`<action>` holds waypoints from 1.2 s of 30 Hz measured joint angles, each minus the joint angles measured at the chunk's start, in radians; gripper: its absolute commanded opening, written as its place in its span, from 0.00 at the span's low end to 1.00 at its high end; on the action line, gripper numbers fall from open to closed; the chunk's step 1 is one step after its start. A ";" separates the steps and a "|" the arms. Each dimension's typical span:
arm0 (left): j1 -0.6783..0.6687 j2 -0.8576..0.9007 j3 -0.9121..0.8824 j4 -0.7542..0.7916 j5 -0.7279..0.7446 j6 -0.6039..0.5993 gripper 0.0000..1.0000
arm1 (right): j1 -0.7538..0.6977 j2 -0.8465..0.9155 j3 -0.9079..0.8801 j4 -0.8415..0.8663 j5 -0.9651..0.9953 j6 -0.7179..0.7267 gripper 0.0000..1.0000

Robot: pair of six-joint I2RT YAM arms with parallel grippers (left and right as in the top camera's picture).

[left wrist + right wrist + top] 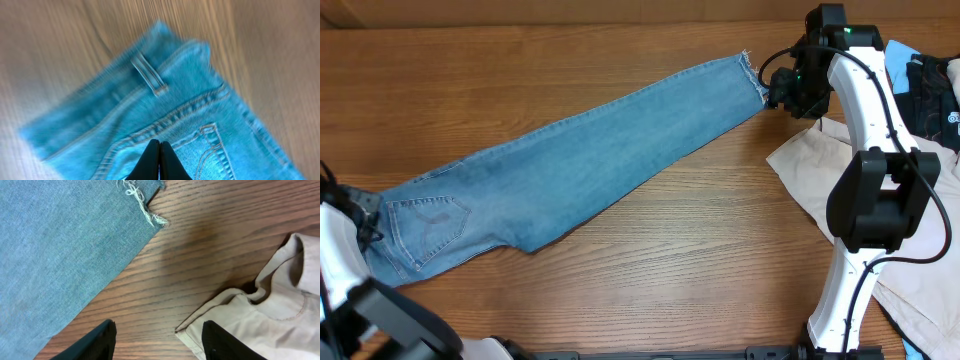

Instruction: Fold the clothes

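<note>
The light-blue jeans (580,165) lie stretched diagonally across the wooden table, waistband and stitched back pocket at the lower left, frayed hem at the upper right. My left gripper (159,145) is shut, empty, and hovers over the waistband and pocket (165,115); in the overhead view it sits at the far left (365,232). My right gripper (157,330) is open and empty over bare wood just right of the frayed hem (142,205), between the jeans (60,255) and a beige garment. It also shows in the overhead view (778,90).
A beige garment (880,200) lies at the right, also in the right wrist view (265,325). A dark and blue pile of clothes (925,85) sits at the far right. The wooden table (650,270) lies around the jeans.
</note>
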 measured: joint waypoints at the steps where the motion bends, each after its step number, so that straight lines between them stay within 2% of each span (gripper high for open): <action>1: 0.000 0.033 0.000 -0.008 0.018 0.000 0.04 | 0.000 0.000 0.000 0.007 0.000 0.000 0.59; 4: -0.001 0.138 0.000 -0.042 0.044 0.003 0.05 | 0.000 0.000 0.000 0.037 0.000 -0.001 0.59; 8: -0.005 0.211 0.000 -0.032 -0.002 0.005 0.11 | 0.000 0.002 0.000 0.087 0.000 -0.036 0.59; 11: -0.008 0.219 0.000 -0.005 -0.084 0.012 0.14 | 0.000 0.029 0.000 0.128 -0.005 -0.075 0.68; 18: -0.009 0.220 0.002 -0.022 -0.062 0.021 0.19 | 0.000 0.132 0.000 0.262 -0.076 -0.195 0.81; 24: -0.008 0.220 0.006 -0.064 -0.036 0.023 0.24 | 0.000 0.184 0.000 0.397 -0.099 -0.224 0.81; 30: -0.008 0.220 0.010 -0.099 -0.021 0.027 0.41 | 0.000 0.229 0.014 0.447 -0.134 -0.263 0.74; 31: -0.008 0.220 0.010 -0.104 -0.019 0.027 0.42 | 0.000 0.230 0.015 0.451 -0.140 -0.269 0.67; 32: -0.008 0.220 0.010 -0.110 -0.017 0.027 0.44 | 0.000 0.230 0.015 0.456 -0.146 -0.272 0.38; 33: -0.008 0.220 0.010 -0.113 -0.016 0.027 0.44 | 0.000 0.233 0.015 0.460 -0.151 -0.282 0.14; 34: -0.008 0.220 0.010 -0.114 -0.013 0.027 0.44 | 0.000 0.234 0.015 0.465 -0.151 -0.285 0.04; 36: -0.008 0.220 0.010 -0.122 -0.005 0.027 0.44 | 0.000 0.244 0.015 0.458 -0.156 -0.287 0.04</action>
